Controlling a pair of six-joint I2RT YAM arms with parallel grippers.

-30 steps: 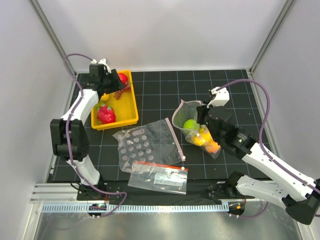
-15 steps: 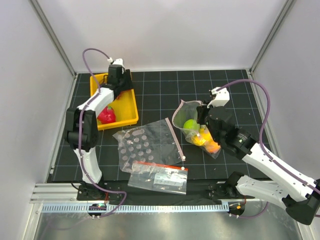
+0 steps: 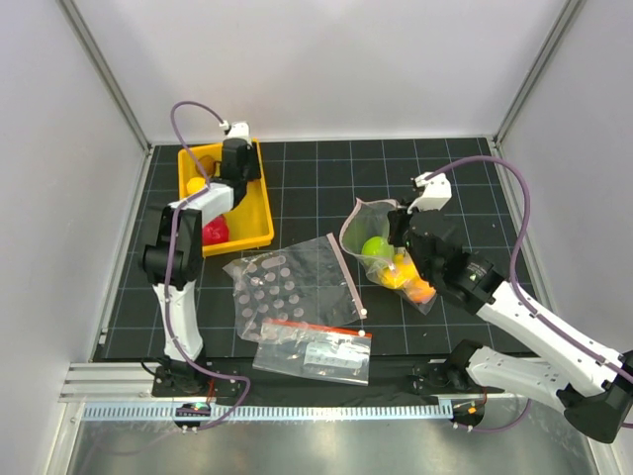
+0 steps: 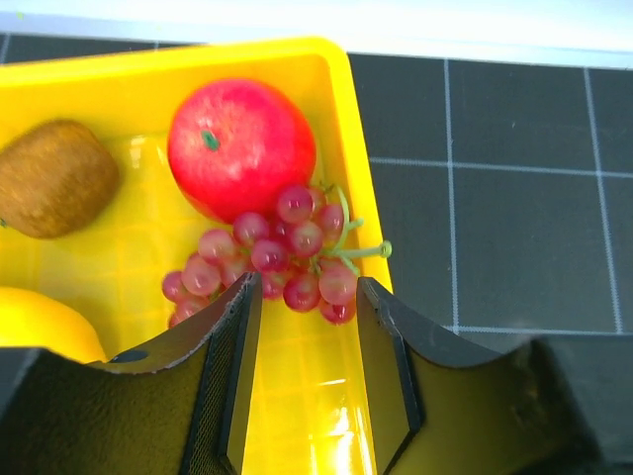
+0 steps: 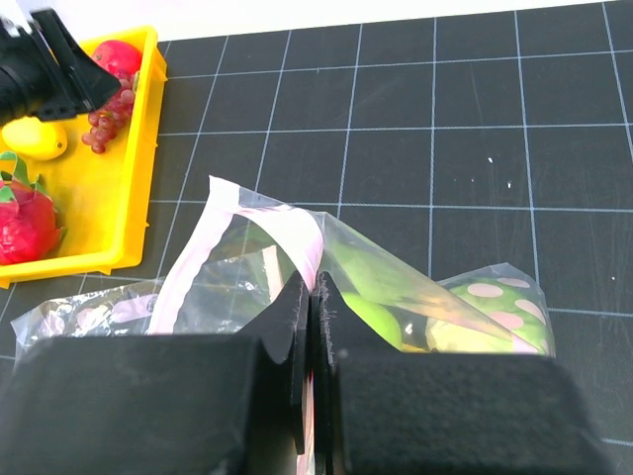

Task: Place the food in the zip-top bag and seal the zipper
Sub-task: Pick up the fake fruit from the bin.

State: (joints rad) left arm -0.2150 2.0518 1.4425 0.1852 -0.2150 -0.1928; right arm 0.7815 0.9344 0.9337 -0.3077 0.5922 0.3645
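My right gripper (image 5: pixel 315 287) is shut on the pink rim of the clear zip-top bag (image 3: pixel 364 220), holding its mouth up and open at the right of the mat. Inside the bag lie a green fruit (image 3: pixel 376 245), yellow pieces (image 3: pixel 396 272) and an orange fruit (image 3: pixel 420 290). The zipper (image 5: pixel 203 242) curls along the raised rim, unsealed. My left gripper (image 4: pixel 305 297) is open, low in the yellow tray (image 3: pixel 252 233). A bunch of red grapes (image 4: pixel 282 257) sits right at its fingertips, the lowest grapes between them. A red apple (image 4: pixel 240 148) lies just beyond.
The tray also holds a brown kiwi (image 4: pixel 54 178), a yellow fruit (image 3: pixel 196 185) and a red dragon fruit (image 3: pixel 215 231). A clear bubble sheet (image 3: pixel 267 289) with a thin pink edge strip (image 3: pixel 346 272) lies mid-mat. A printed bag with a red band (image 3: pixel 314 348) lies nearer the bases.
The left gripper came down lower into the tray to the grapes and apple, and its jaws have narrowed a little. The right arm and bag have not moved.
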